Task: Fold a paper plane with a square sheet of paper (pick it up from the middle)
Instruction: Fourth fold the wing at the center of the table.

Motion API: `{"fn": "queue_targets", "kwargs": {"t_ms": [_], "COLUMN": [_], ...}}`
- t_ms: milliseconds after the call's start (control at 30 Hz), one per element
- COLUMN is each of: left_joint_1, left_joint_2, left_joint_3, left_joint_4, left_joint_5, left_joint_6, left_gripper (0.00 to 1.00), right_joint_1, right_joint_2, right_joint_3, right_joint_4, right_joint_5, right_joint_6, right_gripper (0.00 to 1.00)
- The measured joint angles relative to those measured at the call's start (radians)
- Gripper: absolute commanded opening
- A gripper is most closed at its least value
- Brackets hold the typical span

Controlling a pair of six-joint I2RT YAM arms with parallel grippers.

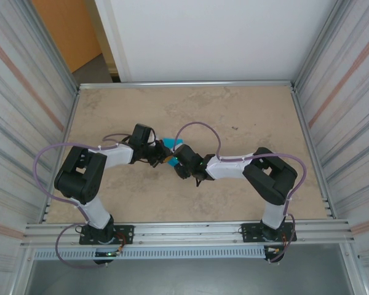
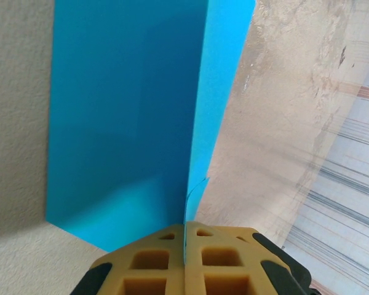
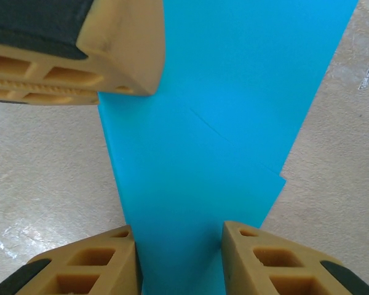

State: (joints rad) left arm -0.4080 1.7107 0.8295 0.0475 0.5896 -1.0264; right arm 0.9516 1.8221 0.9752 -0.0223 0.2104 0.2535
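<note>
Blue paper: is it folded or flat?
Folded. The blue paper has a sharp crease along it, and the shut left pincer pinches it there.

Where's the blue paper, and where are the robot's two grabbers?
blue paper point(image 2: 123, 123), left wrist view, on its wide flat panel.
left gripper point(image 2: 184, 228), left wrist view, where its shut fingertips meet.
right gripper point(image 3: 178, 236), right wrist view, midway between its parted fingertips.

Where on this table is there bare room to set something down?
Bare table runs along the far rail, corner to corner. A smaller patch lies by the near rail, between the left arm and the right arm. The centre is crowded: the left gripper and right gripper meet over the square sheet of paper.
</note>
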Motion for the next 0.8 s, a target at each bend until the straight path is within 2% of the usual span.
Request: {"fn": "queue_targets", "kwargs": {"t_ms": [167,400,800], "left_joint_1": [0.000,0.000,0.029], "left_joint_2": [0.000,0.000,-0.046], "left_joint_3": [0.002,0.002,0.004], "left_joint_4": [0.000,-0.011,-0.067], "left_joint_5": [0.000,0.000,-0.015], "left_joint_6": [0.000,-0.003,0.009], "left_gripper": [0.08,0.17,0.35], "right_joint_1": [0.000,0.004,0.004], "right_joint_2": [0.003,0.003,0.003], "right_joint_3": [0.000,0.000,0.000], "right_joint_4": [0.000,0.000,0.000], "right_joint_5": [0.006,0.022,0.045], "right_joint_6": [-0.001,-0.003,-0.005], "right_gripper": [0.33,0.29,0.33]}}
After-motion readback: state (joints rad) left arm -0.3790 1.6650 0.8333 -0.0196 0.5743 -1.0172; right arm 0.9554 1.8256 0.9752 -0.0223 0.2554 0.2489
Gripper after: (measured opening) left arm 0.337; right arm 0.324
